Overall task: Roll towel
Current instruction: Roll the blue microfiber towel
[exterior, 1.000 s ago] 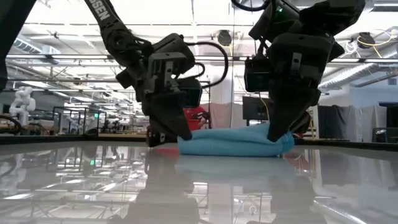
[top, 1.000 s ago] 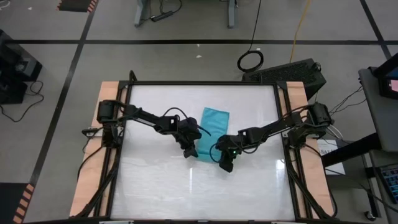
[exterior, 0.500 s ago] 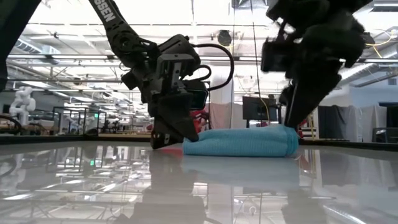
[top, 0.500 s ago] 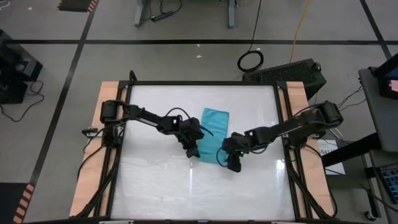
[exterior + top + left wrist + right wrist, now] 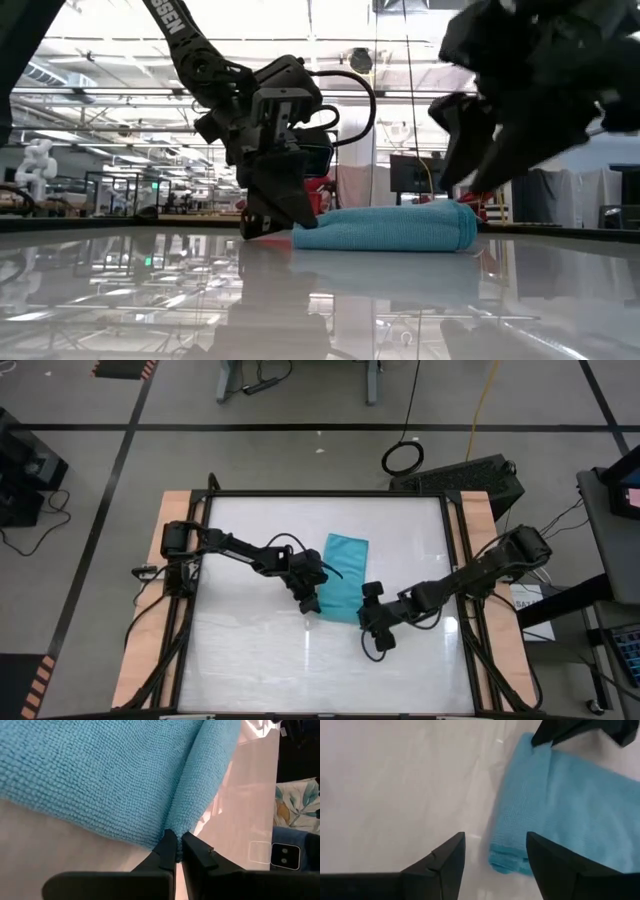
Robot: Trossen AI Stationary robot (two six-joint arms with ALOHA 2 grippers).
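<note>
The turquoise towel (image 5: 344,570) lies on the white table; its near end is rolled into a short roll (image 5: 385,228) and its far part lies flat. My left gripper (image 5: 308,603) is shut on the roll's left end (image 5: 176,844), down at the table top. My right gripper (image 5: 377,632) hangs open, lifted above the table just right of and nearer than the roll's right end (image 5: 507,862), touching nothing. In the low view it (image 5: 480,140) stands above that end. My left gripper pinches the left end of the roll (image 5: 176,840) between its two fingers (image 5: 165,851), at the cloth's corner where the roll meets the flat part. The fingers slant down from the table's left side. The roll rests on the table, slack.
Wooden strips (image 5: 145,650) and black rails border the table's left and right sides. Bare glossy table top (image 5: 260,660) lies near and to the left of the towel. A room with equipment shows beyond the far edge in the low view.
My right gripper has opened and let go of the roll's right end, then risen and drawn away toward the table's near right, turning about its own line as it went. The freed end has sprung up rounder. My left gripper has kept its hold.
</note>
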